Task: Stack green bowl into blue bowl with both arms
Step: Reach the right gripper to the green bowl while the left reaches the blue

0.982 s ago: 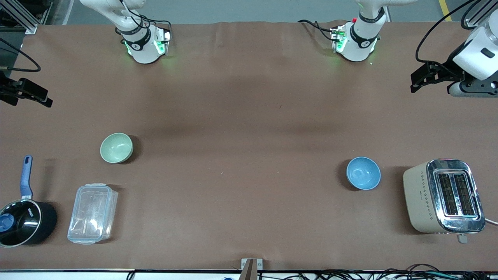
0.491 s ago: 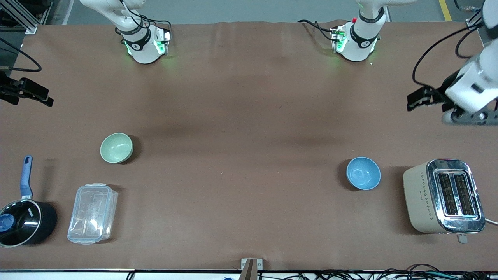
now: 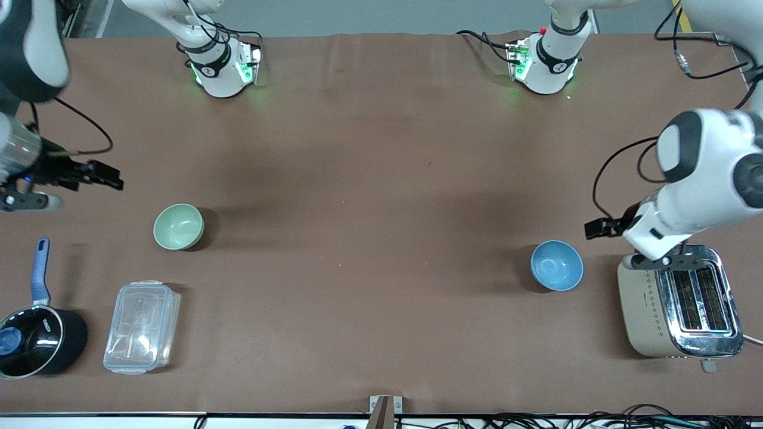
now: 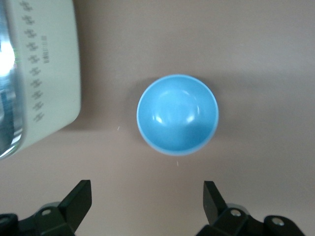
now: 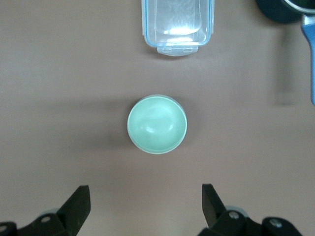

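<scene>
Green bowl point(image 3: 178, 226) sat on the bench well apart from blue bowl point(image 3: 557, 265), nearest the right hand point(image 5: 145, 209), fingers spread, empty. Left hand point(image 4: 147, 204), also spread, hovered by the blue bowl.

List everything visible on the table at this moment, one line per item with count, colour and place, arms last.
green bowl: 1, pale green, toward the right arm's end.
blue bowl: 1, blue, toward the left arm's end, beside the toaster.
toaster: 1, beige and chrome, at the left arm's end.
plastic container: 1, clear, nearer the camera than the green bowl.
saucepan: 1, black, blue handle, beside the container.
table: 1, brown.
right end effector: 1, black, open, above the green bowl.
left end effector: 1, black, open, above the blue bowl.
</scene>
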`<action>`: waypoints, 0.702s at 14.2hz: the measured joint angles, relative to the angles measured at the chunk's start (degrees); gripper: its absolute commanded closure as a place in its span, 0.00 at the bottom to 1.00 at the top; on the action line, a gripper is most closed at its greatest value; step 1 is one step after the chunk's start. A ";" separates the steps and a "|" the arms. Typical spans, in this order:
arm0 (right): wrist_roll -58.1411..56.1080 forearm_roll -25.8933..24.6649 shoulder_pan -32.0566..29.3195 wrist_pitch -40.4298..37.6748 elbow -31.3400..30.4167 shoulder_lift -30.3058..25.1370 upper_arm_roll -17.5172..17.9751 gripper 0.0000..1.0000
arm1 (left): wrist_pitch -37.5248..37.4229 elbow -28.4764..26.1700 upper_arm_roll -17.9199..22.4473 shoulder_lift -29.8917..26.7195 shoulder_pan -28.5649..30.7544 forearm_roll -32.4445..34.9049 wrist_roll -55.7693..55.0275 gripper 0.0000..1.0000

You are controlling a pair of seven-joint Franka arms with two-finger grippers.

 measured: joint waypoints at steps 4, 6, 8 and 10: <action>-2.01 -0.09 -0.05 24.23 -19.36 -0.66 -0.94 0.00 | 16.67 -7.17 0.02 5.62 0.66 1.89 -0.40 0.06; -3.18 -0.15 -0.06 34.39 -26.08 0.08 -1.18 0.00 | 21.33 -7.88 0.04 9.16 1.78 2.59 -0.43 0.23; -4.41 -0.27 -0.07 41.97 -29.85 2.79 -1.57 0.00 | 24.73 -7.85 0.04 12.48 2.86 2.75 -0.43 0.55; -6.68 -0.30 -0.08 47.29 -30.78 6.97 -2.41 0.00 | 25.73 -7.64 0.03 14.37 3.10 2.75 -0.43 0.89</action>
